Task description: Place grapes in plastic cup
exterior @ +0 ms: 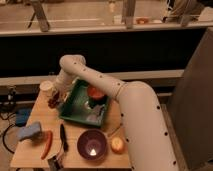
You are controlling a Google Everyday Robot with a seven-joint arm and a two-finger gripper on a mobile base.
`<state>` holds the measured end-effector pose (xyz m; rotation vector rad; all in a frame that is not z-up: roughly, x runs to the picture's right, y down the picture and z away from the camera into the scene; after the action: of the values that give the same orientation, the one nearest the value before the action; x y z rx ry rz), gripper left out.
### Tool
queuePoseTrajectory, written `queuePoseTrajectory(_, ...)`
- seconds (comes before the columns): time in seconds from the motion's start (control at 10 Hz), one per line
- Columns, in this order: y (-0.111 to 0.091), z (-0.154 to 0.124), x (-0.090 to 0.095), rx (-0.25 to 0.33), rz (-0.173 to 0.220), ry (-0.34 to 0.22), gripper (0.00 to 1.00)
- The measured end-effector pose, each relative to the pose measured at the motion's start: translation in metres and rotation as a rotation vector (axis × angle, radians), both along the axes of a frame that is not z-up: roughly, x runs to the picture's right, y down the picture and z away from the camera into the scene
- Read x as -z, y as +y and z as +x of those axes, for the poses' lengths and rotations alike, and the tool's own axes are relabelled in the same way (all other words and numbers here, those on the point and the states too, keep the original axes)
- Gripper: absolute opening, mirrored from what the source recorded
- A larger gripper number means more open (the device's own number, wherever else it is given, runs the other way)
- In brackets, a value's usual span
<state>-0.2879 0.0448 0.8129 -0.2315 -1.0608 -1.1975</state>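
The plastic cup (46, 86) is small and white-cream and stands upright at the far left corner of the wooden table (35, 155). The grapes (52, 102), a small dark red bunch, are just in front of the cup, beside the left edge of the green tray (75, 111). My gripper (57, 95) hangs down from the white arm, directly over the grapes and close to the right of the cup. The wrist hides part of the bunch, and I cannot tell whether the gripper touches it.
The green tray holds an orange-red bowl (95, 92) and a pale item. Along the table's front are a purple bowl (92, 144), a yellow-orange fruit (117, 145), a red chili pepper (47, 144), a black tool (63, 137) and a blue sponge (30, 132). My arm spans the tray.
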Motion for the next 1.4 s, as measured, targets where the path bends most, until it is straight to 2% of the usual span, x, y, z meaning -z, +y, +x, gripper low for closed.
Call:
queuePoseTrajectory(0.4, 0.007, -0.016, 0.007, 0.034, 0.034, -0.046, 0.52)
queuePoseTrajectory(0.7, 0.002, -0.009, 0.007, 0.001, 0.060, -0.016, 0.79)
queuePoseTrajectory(1.0, -0.011, 0.007, 0.005, -0.051, 0.076, 0.013, 0.80)
queuePoseTrajectory(1.4, -0.020, 0.010, 0.001, -0.069, 0.078, 0.022, 0.80)
